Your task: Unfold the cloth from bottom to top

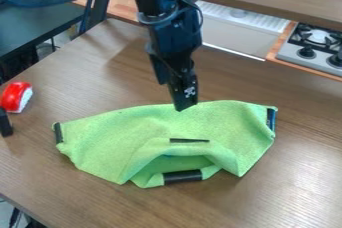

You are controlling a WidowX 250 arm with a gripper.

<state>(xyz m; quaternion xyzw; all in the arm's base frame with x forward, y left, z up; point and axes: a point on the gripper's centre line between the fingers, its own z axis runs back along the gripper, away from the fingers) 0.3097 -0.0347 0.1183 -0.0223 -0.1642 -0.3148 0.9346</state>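
Brown wood-grain table (300,187) in camera view; green cloth (174,122) lies bunched near its middle, gripper (185,106) over far edge, contact unclear. Jaw spacing: cannot tell. Risk: pinch catching both layers, dragging whole cloth instead of opening fold; smooth surface could let it slide. Loose near fold might re-crumple if released early. Cloth soft-looking, finely textured, roughly fan-shaped, with arched pocket; dark strips (182,176) narrow.

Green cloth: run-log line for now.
cloth: on table, partly folded, near side rumpled | gripper: at cloth's far edge, contact unclear | unfold: incomplete
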